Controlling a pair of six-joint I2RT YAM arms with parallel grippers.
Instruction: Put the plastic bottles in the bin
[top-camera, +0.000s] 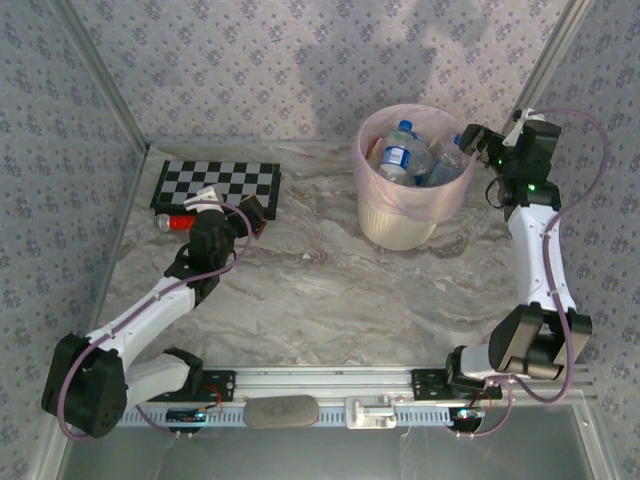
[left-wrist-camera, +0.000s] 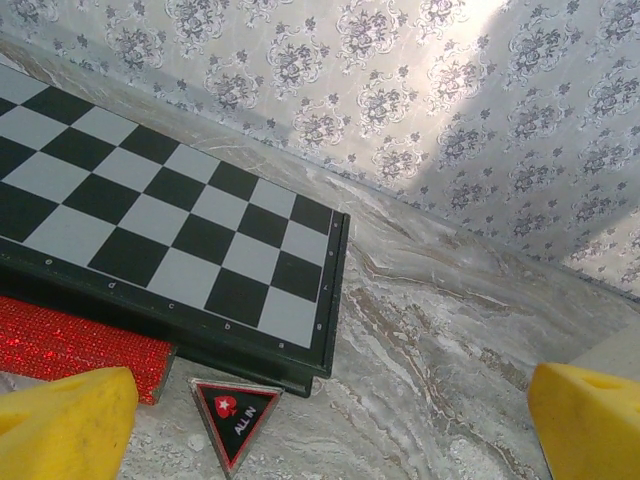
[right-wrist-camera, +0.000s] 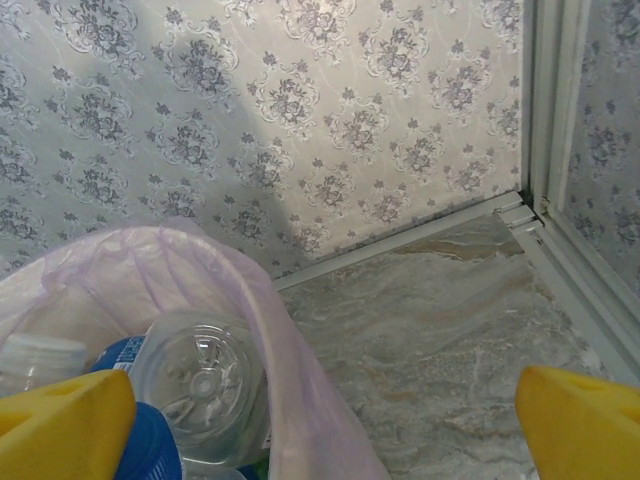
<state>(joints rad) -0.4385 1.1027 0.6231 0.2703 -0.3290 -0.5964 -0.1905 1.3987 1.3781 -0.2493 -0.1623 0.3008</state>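
The bin (top-camera: 398, 228) is a cream-white basket lined with a pink bag, standing at the back right of the table. Several plastic bottles (top-camera: 405, 155) lie inside it, clear with blue caps and labels. My right gripper (top-camera: 473, 143) hangs open at the bin's right rim. In the right wrist view its yellow fingertips (right-wrist-camera: 65, 425) flank the pink bag's edge (right-wrist-camera: 260, 320), with a clear bottle's base (right-wrist-camera: 200, 380) and a blue cap (right-wrist-camera: 150, 450) just inside. My left gripper (top-camera: 254, 215) stands open and empty over the table near the chessboard's corner.
A black-and-white chessboard (top-camera: 215, 185) lies at the back left, and its corner (left-wrist-camera: 300, 330) is close to my left gripper (left-wrist-camera: 325, 440). A red glittery stick (left-wrist-camera: 70, 345) and a triangular "ALL IN" marker (left-wrist-camera: 235, 415) lie beside it. Patterned walls enclose the table.
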